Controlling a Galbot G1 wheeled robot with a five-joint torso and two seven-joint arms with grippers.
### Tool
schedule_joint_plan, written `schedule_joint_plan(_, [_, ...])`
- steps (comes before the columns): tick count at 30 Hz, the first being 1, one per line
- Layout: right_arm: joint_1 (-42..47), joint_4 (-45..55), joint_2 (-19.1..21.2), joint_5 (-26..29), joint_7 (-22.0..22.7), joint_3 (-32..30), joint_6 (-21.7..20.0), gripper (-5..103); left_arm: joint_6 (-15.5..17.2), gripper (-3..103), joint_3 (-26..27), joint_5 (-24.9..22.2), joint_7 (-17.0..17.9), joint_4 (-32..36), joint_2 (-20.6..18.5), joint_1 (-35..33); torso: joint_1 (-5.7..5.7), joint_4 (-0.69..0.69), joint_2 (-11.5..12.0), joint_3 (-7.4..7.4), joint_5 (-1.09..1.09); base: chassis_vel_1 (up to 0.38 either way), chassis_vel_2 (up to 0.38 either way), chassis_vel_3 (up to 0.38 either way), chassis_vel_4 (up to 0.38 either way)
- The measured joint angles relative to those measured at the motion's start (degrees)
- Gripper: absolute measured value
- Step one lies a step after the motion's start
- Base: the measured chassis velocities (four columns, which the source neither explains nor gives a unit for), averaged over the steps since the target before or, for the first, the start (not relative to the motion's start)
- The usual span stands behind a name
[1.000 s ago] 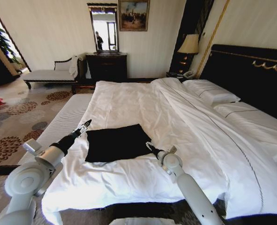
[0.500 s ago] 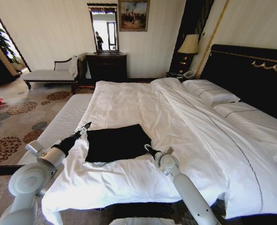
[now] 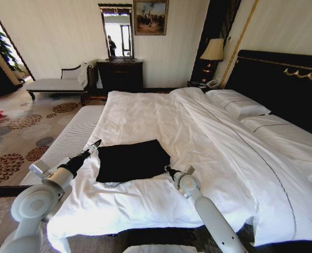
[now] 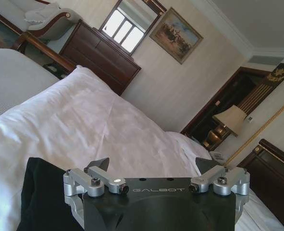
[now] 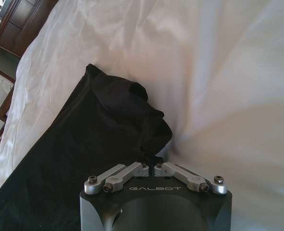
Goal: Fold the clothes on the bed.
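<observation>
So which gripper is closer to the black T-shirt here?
Right. The right gripper is shut on the black T-shirt at its near right corner, bunching the cloth. The left gripper hovers open just off its far left corner.

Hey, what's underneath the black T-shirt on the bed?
The black T-shirt lies on the bed's white duvet, which shows all around it. The duvet directly beneath is covered. The right hand pinches its bunched corner.

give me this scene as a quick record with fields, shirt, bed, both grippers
shirt: black T-shirt, lying as a flat dark rectangle on the white duvet
bed: white bedding, pillows by a black headboard
left gripper: fingers open, at the shirt's far left corner
right gripper: fingers closed on the bunched near right corner of the shirt
background: dark dresser, lamp
</observation>
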State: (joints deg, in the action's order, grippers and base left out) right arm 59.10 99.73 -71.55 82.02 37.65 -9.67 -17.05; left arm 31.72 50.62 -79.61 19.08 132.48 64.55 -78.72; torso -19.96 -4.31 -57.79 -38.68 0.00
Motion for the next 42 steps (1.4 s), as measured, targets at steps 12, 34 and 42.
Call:
schedule_joint_plan(12, [8.33,8.97,2.7,1.09,2.67,-2.68,0.51,0,-0.12,100,-0.75,0.35,0.19,-1.47,0.04,1.29,0.0,0.0,0.0,0.0,0.01,0.0,0.0,0.0,0.0])
schedule_joint_plan(34, [12.05,12.28,1.5,0.54,4.93,-4.23,0.63,0,6.43,100,-1.71,0.17,4.6,-17.12,0.82,-0.66,0.0,0.01,0.0,0.0,-0.02,0.0,0.0,0.0,0.0])
schedule_joint_plan(42, [11.8,11.94,1.26,0.06,4.59,-3.95,0.55,0,10.27,100,-2.86,-6.2,2.79,-25.67,4.68,-0.18,0.01,0.0,0.0,0.0,0.01,0.0,0.0,0.0,0.0])
